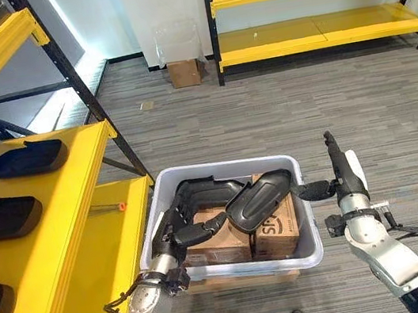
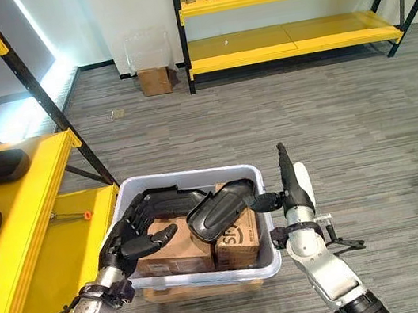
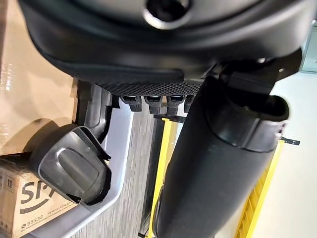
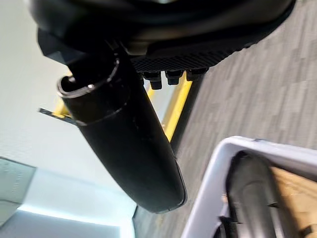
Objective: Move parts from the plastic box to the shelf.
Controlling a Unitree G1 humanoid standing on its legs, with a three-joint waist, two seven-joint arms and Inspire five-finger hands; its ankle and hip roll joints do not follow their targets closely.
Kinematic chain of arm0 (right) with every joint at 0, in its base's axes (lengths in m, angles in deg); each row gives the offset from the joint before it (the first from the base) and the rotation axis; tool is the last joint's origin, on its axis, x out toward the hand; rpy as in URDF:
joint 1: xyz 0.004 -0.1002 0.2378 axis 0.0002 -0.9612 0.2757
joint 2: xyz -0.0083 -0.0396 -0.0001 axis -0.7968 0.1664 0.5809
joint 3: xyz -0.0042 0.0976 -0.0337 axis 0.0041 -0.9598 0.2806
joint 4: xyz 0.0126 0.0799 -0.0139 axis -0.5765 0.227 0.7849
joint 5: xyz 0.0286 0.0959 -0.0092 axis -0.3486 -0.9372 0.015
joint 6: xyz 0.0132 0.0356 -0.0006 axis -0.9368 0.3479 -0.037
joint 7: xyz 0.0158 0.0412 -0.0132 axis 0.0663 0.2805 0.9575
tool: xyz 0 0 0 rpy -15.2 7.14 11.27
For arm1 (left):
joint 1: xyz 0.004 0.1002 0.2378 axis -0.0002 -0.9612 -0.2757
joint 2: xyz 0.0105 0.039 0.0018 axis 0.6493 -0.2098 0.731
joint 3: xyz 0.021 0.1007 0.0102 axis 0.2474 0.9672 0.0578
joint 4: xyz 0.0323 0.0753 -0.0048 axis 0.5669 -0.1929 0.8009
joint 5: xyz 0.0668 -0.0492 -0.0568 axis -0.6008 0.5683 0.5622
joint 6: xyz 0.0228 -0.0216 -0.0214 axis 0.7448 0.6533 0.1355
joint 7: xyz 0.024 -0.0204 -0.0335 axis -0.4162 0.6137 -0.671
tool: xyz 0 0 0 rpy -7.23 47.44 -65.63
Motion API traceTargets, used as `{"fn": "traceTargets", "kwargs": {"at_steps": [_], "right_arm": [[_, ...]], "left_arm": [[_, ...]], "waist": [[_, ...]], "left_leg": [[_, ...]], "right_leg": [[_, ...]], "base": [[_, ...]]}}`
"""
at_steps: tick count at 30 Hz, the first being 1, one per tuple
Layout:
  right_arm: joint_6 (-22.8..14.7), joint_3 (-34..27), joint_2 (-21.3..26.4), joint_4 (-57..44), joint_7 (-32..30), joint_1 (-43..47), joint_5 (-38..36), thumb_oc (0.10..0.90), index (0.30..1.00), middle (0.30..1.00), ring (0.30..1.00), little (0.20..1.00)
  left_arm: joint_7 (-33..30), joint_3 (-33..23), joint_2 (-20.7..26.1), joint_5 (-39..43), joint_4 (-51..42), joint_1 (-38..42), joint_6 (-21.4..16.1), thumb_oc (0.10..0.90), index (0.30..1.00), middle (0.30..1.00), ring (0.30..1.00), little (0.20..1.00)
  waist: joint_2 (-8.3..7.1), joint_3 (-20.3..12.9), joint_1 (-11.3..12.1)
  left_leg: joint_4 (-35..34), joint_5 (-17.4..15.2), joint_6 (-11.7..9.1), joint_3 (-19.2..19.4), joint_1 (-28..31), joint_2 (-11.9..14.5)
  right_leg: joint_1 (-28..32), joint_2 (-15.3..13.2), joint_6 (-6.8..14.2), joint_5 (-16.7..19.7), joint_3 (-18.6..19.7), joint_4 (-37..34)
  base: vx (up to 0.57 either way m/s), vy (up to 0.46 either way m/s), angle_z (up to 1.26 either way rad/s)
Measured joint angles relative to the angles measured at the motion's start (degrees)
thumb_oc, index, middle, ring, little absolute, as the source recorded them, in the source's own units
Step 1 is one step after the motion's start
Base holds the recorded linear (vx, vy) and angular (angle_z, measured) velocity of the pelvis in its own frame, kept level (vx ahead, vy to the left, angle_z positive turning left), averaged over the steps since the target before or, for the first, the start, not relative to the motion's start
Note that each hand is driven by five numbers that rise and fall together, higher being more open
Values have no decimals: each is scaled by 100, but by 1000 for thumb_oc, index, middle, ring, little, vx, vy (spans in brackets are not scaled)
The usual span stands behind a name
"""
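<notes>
The left hand (image 1: 175, 233) reaches into the grey plastic box (image 1: 309, 248) from its near left corner, fingers (image 2: 126, 236) relaxed and spread apart, thumb stretched toward the middle, holding nothing; its fingertips rest by a black curved plastic part (image 1: 195, 193) lying along the box's back wall; just beyond the thumb a second black moulded part (image 1: 260, 201) leans across two cardboard cartons (image 1: 279, 229) in the box. The right hand (image 1: 344, 174) stands just outside the box's right wall, fingers (image 2: 284, 161) straight and pointing forward, thumb reaching sideways toward the leaning part's end; whether it touches cannot be told. Left of the left hand, the yellow shelf (image 1: 83, 218) carries more black parts (image 1: 27, 159).
</notes>
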Motion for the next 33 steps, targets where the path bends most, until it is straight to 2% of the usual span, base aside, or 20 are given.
{"fn": "traceTargets", "kwargs": {"at_steps": [3, 5, 6, 7, 9, 11, 12, 13, 16, 19, 21, 22, 25, 27, 29, 30, 31, 33], "right_arm": [[10, 20, -176, 1, 20, 40, 0, 900, 1000, 1000, 1000, 1000], [52, 145, -319, 15, 106, 228, -1, 900, 1000, 1000, 1000, 1000], [51, 228, -325, 16, 173, 323, 0, 900, 1000, 1000, 1000, 1000], [67, 254, -356, 15, 252, 371, 2, 900, 1000, 1000, 1000, 1000], [116, 340, -367, -2, 288, 483, 4, 900, 1000, 1000, 1000, 1000], [112, 348, -245, -2, 284, 413, 3, 900, 1000, 1000, 1000, 1000], [112, 342, -132, 7, 275, 346, 3, 900, 1000, 1000, 1000, 1000], [110, 331, 26, 32, 266, 299, 1, 900, 1000, 1000, 1000, 1000], [-60, 213, 84, 198, 260, 304, 1, 900, 1000, 1000, 1000, 1000], [-71, 216, 88, 262, 257, 297, 3, 900, 1000, 1000, 1000, 1000], [-89, 218, 85, 273, 257, 282, 14, 900, 1000, 1000, 1000, 1000], [-127, 216, 50, 315, 253, 261, 112, 900, 1000, 1000, 1000, 1000], [-204, 236, -11, 493, 252, 302, 172, 900, 1000, 1000, 1000, 1000], [-214, 189, -13, 491, 255, 312, 265, 900, 1000, 1000, 1000, 1000], [-211, 115, 2, 490, 271, 312, 379, 900, 1000, 1000, 1000, 1000], [-204, 95, 35, 490, 292, 313, 410, 900, 1000, 1000, 1000, 1000], [-160, -3, 105, 490, 369, 314, 443, 900, 1000, 1000, 1000, 1000], [-112, -106, 223, 490, 387, 315, 446, 900, 1000, 1000, 1000, 1000]], "left_arm": [[-10, -9, 68, -2, -4, -30, 36, 900, 1000, 1000, 1000, 1000], [-94, -128, 77, -2, -53, -207, 37, 900, 1000, 1000, 1000, 1000], [-134, -176, 110, -3, -56, -269, 45, 900, 1000, 1000, 1000, 1000], [-201, -185, 160, -2, -47, -328, 50, 900, 1000, 1000, 1000, 1000], [-250, -205, 185, -2, -51, -514, 51, 900, 1000, 1000, 1000, 1000], [-227, -175, 208, -3, -9, -474, 69, 900, 1000, 1000, 1000, 1000], [-214, -135, 204, -3, 28, -394, 69, 900, 1000, 1000, 1000, 1000], [-195, -65, 206, -2, 47, -295, 69, 900, 1000, 1000, 1000, 1000], [-90, -22, 203, -4, 53, -108, 68, 900, 1000, 1000, 1000, 1000], [16, 15, 181, -4, 152, 168, 66, 900, 1000, 1000, 1000, 1000], [28, 38, 162, -4, 165, 296, 62, 900, 1000, 1000, 1000, 1000], [21, 70, 140, -4, 198, 482, 55, 900, 1000, 1000, 1000, 1000], [16, 81, -19, -4, 193, 480, 41, 900, 1000, 1000, 1000, 1000], [24, 128, -33, -3, 196, 465, 39, 900, 1000, 1000, 1000, 1000], [21, 170, -15, 0, 214, 492, 37, 900, 1000, 1000, 1000, 1000], [16, 198, -15, 4, 255, 507, 2, 900, 1000, 1000, 1000, 1000], [8, 299, -17, 13, 450, 615, -33, 900, 1000, 1000, 1000, 1000], [26, 486, -33, 22, 764, 824, -79, 900, 1000, 1000, 1000, 1000]], "waist": [[-96, -5, 46], [-73, -2, 195], [-132, 1, 314], [-251, -4, 339], [-256, 8, 344], [-254, 16, 229], [-241, 25, 148], [-223, 0, 177], [67, 50, 227], [372, 138, 167], [460, 199, 143], [389, 268, 164], [382, 293, 175], [358, 331, 43], [373, 338, -87], [336, 365, -120], [263, 447, -144], [206, 484, -231]], "left_leg": [[2, -17, 48, 167, -11, -84], [-5, -44, 62, 608, 7, 98], [-4, -87, 82, 918, 65, 123], [8, -151, 119, 1149, 148, 49], [-1, -251, 29, 1339, 197, 103], [-1, -234, -8, 1143, 141, 148], [2, -212, -19, 958, 113, 136], [26, -145, 3, 868, 68, 123], [28, -69, -19, 770, -79, 167], [97, -67, -16, 689, -149, 168], [289, -71, -14, 664, -181, 170], [976, -86, -3, 636, -497, 153], [1727, -110, -28, 391, -722, 232], [1703, -228, -48, 216, -716, 360], [1152, -205, -186, 4, -601, 525], [832, -108, -339, -118, -535, 700], [650, 87, -569, -238, -539, 1176], [781, 305, -714, -366, -825, 1617]], "right_leg": [[-162, -53, 64, 79, -20, 63], [-508, 73, 77, 399, -666, 239], [-612, 39, 54, 449, -1120, 217], [-613, -11, -236, 338, -1666, 201], [-832, -149, -218, 126, -2021, 671], [-930, 25, -209, -141, -1610, 927], [-911, 102, -254, -137, -1398, 921], [-905, 147, -306, -112, -1383, 846], [-892, 241, -427, 46, -1401, 582], [-851, 236, -422, 66, -1458, 483], [-788, 204, -406, 40, -1466, 451], [-756, 51, -412, -9, -1470, 486], [-640, -37, -484, -64, -1358, 504], [-600, -19, -562, -129, -1320, 507], [-600, -9, -631, -173, -1246, 500], [-604, -12, -607, -201, -1154, 503], [-621, -31, -640, -234, -994, 583], [-654, -202, -645, -254, -929, 611]], "base": [[-22, 81, -23], [-37, 40, -109], [-40, 26, -140], [-18, 2, -122], [28, -42, -69], [0, -59, 21], [-36, -78, 60], [-36, -88, 37], [-36, -119, 8], [-26, -85, 8], [-29, -78, 7], [-3, -16, 9], [41, 122, -11], [100, 319, -16], [98, 343, -16], [92, 454, -48], [54, 313, -55], [56, 369, -33]]}}
